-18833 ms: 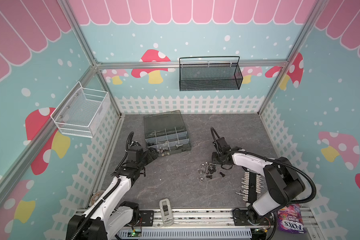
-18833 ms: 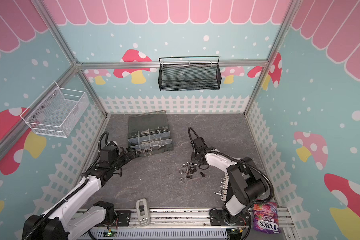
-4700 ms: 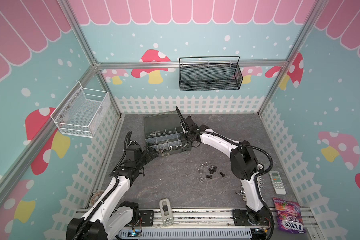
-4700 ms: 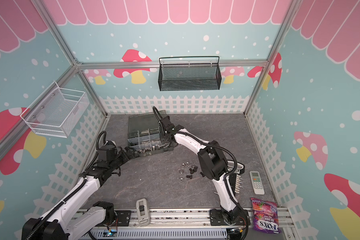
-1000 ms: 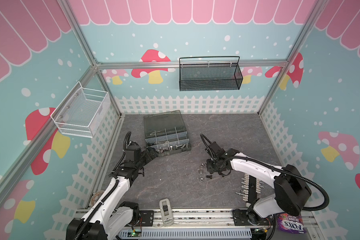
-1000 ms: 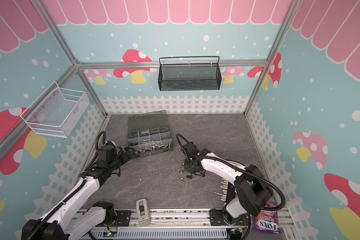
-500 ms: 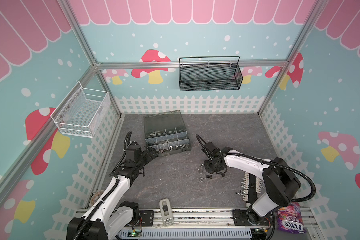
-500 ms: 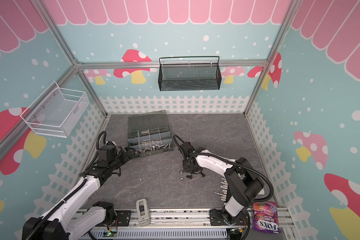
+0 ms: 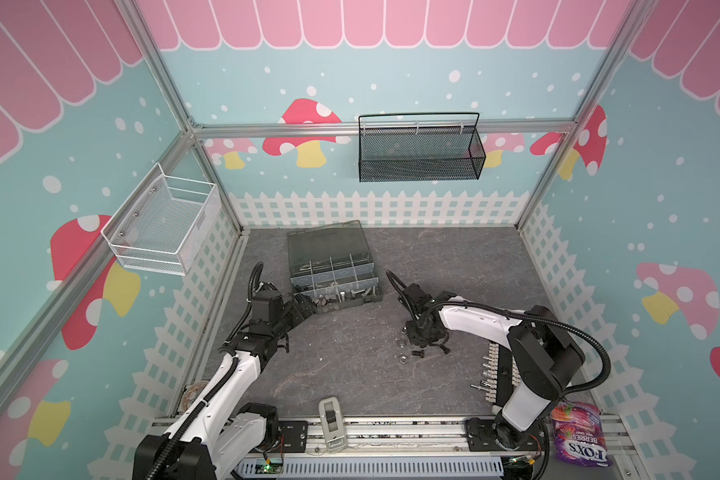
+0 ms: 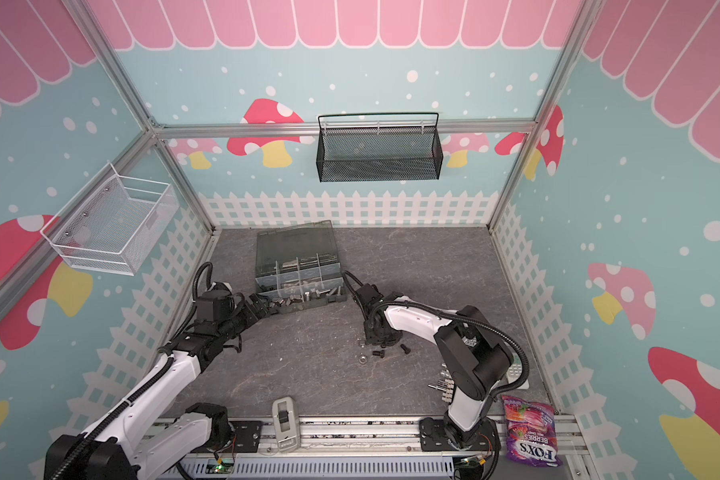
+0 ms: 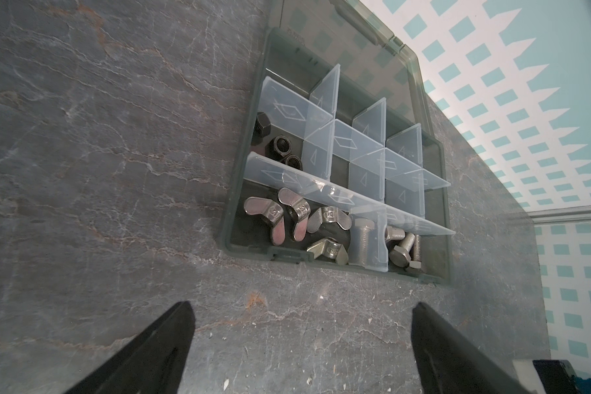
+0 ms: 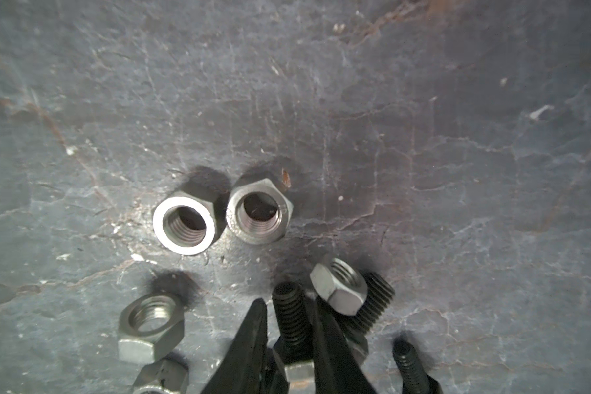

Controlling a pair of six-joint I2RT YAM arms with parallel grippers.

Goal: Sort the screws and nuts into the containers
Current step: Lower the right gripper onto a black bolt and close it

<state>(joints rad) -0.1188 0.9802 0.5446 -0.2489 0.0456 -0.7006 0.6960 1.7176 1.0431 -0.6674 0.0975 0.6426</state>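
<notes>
The open organiser box stands at the back left of the table, and its containers hold silver wing nuts, silver screws and black nuts. My left gripper is open, low over the table just in front of the box's front wall. A loose heap lies mid-table: several silver nuts and black screws. My right gripper is down in that heap, shut on a black screw that lies between its fingers. In both top views a black screw and a nut lie nearer the front.
A white terminal strip lies beside the right arm's base. A grey remote sits on the front rail and a candy bag at the front right. A black mesh basket and a white wire basket hang on the walls.
My right gripper has shifted a little to the left over the heap and drawn its jaws in around the black screw. The left arm has not moved.
</notes>
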